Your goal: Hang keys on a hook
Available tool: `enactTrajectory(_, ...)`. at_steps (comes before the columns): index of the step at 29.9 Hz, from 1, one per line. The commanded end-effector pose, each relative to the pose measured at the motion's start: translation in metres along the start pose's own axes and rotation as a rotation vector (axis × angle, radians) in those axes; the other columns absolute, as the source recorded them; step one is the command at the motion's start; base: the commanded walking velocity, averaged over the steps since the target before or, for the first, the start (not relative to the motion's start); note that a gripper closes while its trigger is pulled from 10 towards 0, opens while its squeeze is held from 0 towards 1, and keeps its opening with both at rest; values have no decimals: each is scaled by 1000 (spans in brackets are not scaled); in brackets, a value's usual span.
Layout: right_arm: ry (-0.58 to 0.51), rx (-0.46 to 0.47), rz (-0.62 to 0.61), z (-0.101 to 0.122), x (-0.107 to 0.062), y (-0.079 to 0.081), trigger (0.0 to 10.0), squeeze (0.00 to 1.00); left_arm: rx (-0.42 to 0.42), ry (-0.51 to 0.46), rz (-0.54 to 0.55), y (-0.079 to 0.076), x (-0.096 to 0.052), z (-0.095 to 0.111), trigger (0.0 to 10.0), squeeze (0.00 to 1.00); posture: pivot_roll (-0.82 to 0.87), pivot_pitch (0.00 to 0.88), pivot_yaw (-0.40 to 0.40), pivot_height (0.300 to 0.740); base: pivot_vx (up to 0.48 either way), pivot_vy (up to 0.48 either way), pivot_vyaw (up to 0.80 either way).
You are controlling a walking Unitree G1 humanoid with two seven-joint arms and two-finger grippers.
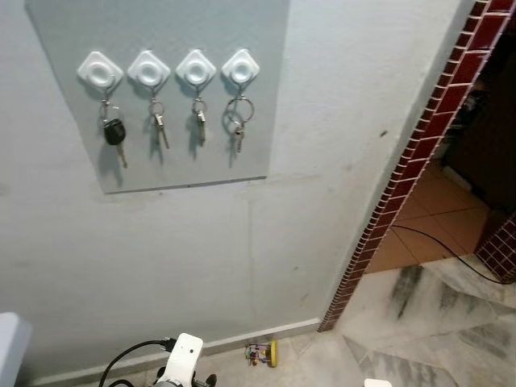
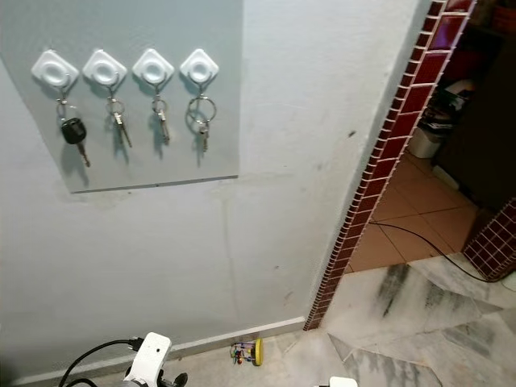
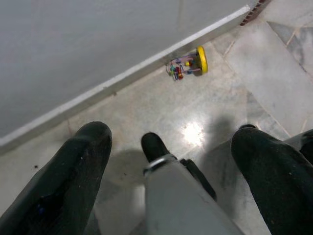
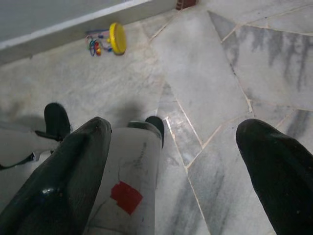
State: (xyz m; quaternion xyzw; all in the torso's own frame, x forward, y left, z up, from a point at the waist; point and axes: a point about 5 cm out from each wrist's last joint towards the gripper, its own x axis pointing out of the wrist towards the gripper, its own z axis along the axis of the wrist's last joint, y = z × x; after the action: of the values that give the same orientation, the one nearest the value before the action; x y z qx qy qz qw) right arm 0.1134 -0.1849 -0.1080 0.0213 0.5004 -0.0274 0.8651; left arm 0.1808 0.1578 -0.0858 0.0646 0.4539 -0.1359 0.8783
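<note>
Where hung: four keys (image 1: 114, 133); four hooks (image 1: 100, 71)

Left gripper (image 3: 171, 166): pointing down at the floor, its two black fingers (image 3: 63, 186) spread wide, nothing between them.
Between the fingers: the robot's own pale leg (image 3: 181, 205) with a black foot (image 3: 155, 146) planted on the floor.
Floor (image 3: 146, 103): pale marble slabs, and there's a bright glare spot just beside the foot.
Toy (image 3: 188, 63): small and colourful with a yellow disc, lying on its side near the skirting.
Wall (image 3: 88, 44): grey, meeting the floor along a white skirting strip (image 3: 122, 78).
</note>
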Motion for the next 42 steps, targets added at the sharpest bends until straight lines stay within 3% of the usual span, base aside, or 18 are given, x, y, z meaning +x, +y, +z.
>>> enactTrajectory(1, 74, -3, -7, -19, -5, -4, 10000, 0, -2, -2, -6, -5, 2, 3, 10000, 0, -16, 0, -6, 740, 0, -465, 0)
enactTrajectory(24, 83, 14, -12, -22, -6, -5, 10000, 0, -11, -2, 17, -1, 1, 4, 10000, 0, -19, 0, -5, 740, 0, -453, 0)
enactTrajectory(28, 84, 17, -13, -22, -6, -5, 10000, 0, -49, -7, 28, 1, 1, 5, 10000, 0, -18, 0, -6, 740, 0, 0, 0)
enactTrajectory(42, 95, 45, -16, -26, -7, -6, 10000, 0, -56, -2, 30, 2, 1, 4, 10000, 0, -20, 0, -3, 740, 0, 0, 0)
